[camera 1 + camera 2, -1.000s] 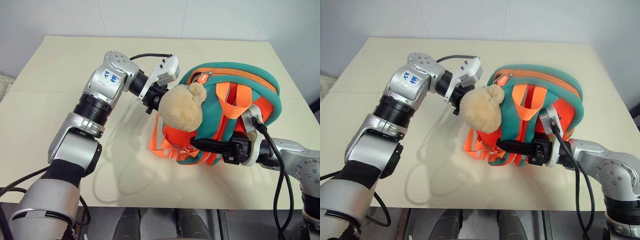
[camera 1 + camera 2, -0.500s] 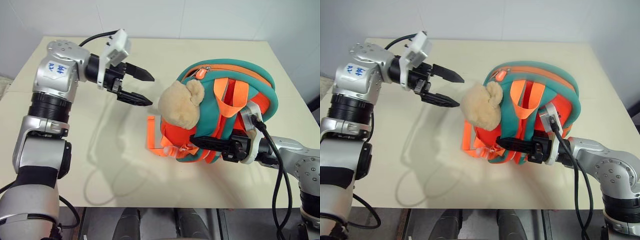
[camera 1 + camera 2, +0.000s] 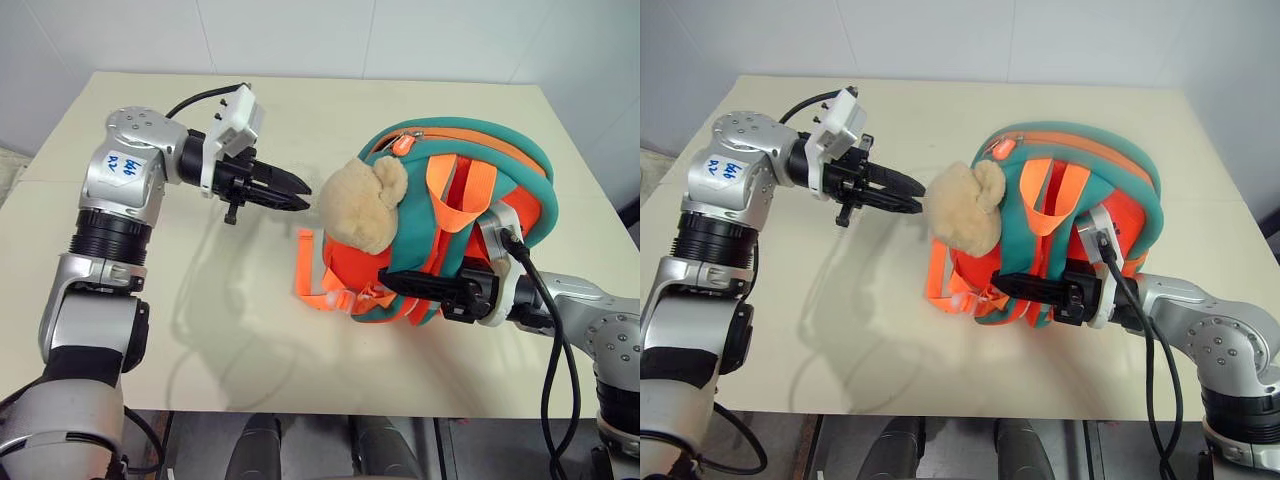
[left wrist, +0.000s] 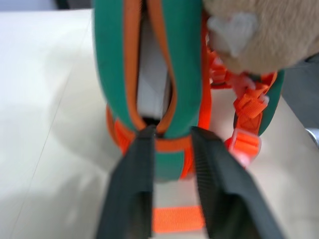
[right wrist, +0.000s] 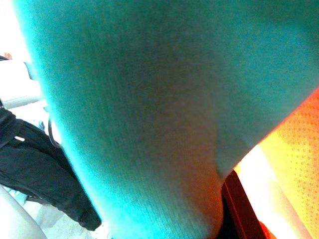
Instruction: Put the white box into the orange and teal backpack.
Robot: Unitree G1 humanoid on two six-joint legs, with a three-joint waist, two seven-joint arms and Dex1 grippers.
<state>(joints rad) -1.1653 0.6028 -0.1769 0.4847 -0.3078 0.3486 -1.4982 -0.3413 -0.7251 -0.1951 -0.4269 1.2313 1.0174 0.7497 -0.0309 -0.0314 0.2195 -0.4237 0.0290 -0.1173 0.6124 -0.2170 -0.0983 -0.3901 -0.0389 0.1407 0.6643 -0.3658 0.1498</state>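
The orange and teal backpack (image 3: 500,150) stands on the table at right, with a tan plush toy (image 3: 360,205) hanging at its left side. In the left wrist view its zip gapes, and the white box (image 4: 152,84) shows inside the slit. My left gripper (image 3: 300,195) hovers just left of the toy, points at the backpack and is shut with nothing in it. My right gripper (image 3: 390,282) reaches in from the right and is shut on the backpack's lower teal edge among the straps.
Orange webbing straps (image 3: 305,270) trail from the backpack onto the beige table (image 3: 150,330). A black cable (image 3: 550,330) runs along my right arm. Bare tabletop lies to the left and behind the backpack; its front edge is close below.
My left gripper has pulled back to the left from the backpack's top behind the toy, opened wide on the way, then shut. The backpack and right gripper have stayed put.
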